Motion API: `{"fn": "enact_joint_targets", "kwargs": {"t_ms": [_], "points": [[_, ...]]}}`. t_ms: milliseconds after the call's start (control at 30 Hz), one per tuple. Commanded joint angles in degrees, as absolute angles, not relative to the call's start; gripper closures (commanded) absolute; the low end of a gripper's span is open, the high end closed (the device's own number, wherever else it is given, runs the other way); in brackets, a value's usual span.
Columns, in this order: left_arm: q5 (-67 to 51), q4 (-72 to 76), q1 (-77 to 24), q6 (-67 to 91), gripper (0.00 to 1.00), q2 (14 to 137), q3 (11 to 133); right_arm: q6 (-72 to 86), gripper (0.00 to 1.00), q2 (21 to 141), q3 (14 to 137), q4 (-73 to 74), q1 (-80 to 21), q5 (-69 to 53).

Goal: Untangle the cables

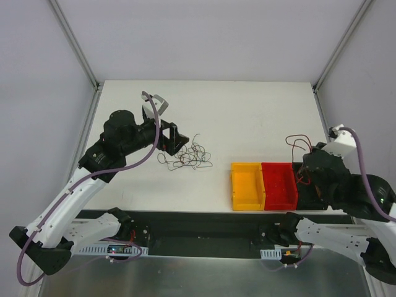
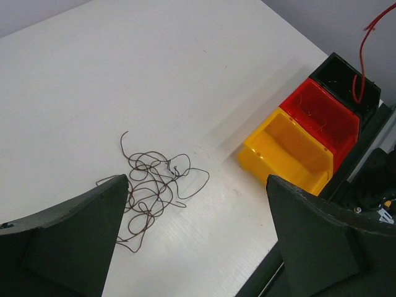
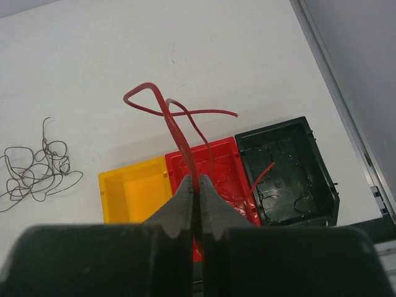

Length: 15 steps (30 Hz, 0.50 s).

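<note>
A scribbly tangle of thin brownish cables (image 1: 185, 158) (image 2: 151, 185) (image 3: 37, 164) lies on the white table left of centre. My left gripper (image 1: 179, 144) (image 2: 195, 185) hangs just left of and above it, open, with nothing between its fingers. My right gripper (image 1: 306, 168) (image 3: 197, 180) is shut on a red cable (image 3: 167, 111) (image 1: 300, 142) (image 2: 365, 49). That cable loops upward from the jaws over the red bin (image 3: 204, 147) (image 1: 279, 185).
Three small bins stand in a row near the table's front right edge: yellow (image 1: 236, 185) (image 3: 133, 192), red, and black (image 3: 309, 179). The black bin holds thin black strands. The right arm hides most of it in the top view.
</note>
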<state>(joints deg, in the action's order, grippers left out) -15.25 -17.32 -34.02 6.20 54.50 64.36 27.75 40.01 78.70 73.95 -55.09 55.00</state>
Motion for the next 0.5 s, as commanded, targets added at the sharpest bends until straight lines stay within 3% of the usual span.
{"fn": "enact_joint_targets", "kwargs": {"t_ms": [0, 467], "points": [[-13.89, -12.57, -33.75, 4.39, 0.07, 52.30, 63.72, 37.17, 1.00, 43.68, 77.26, 91.49, -53.97, 54.94], [-16.17, -11.69, -33.84, 5.62, 0.07, 52.47, 62.84, 42.10, 1.00, 40.52, 69.96, 95.10, -51.42, 42.64]]}}
